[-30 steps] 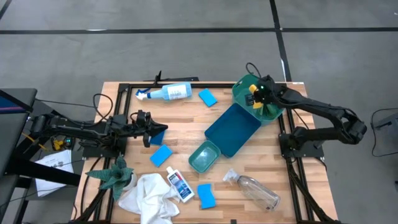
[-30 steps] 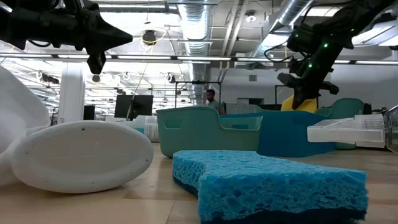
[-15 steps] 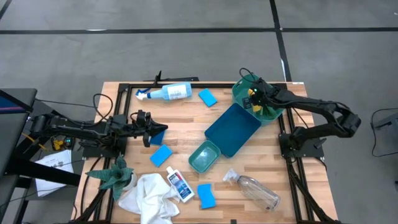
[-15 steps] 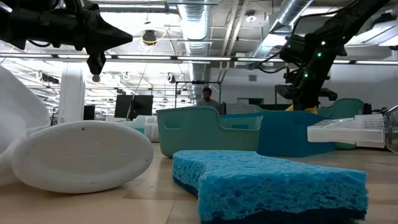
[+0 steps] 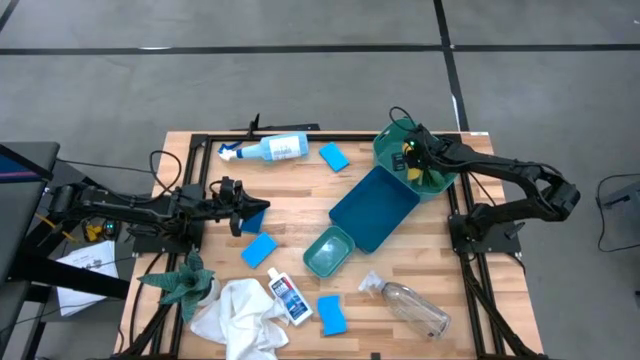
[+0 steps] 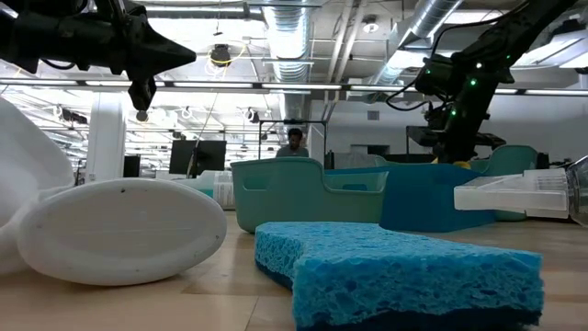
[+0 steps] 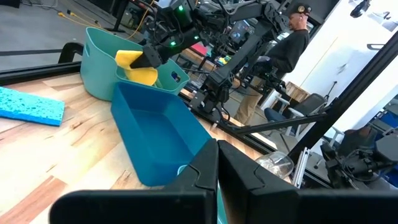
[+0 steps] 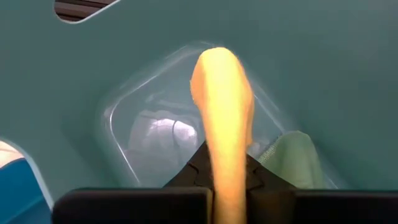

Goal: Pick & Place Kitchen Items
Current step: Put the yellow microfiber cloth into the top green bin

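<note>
From above, I see my right gripper (image 5: 411,163) in the teal tub (image 5: 392,146) at the table's far right, clenched on the yellow oblong pad (image 5: 406,157). My left gripper (image 5: 262,205) hovers mid-left, fingers pressed together, empty. Both wrist views show the pad pinched between my fingers (image 8: 194,167); the low view hides it.

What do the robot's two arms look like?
Both arms are black and jointed, made of slim tube-like links. Thin black cables loop beside each one. The left arm ends in a dark gripper with two flat, pointed fingers. The right arm has small green lights glowing near its gripper.
</note>
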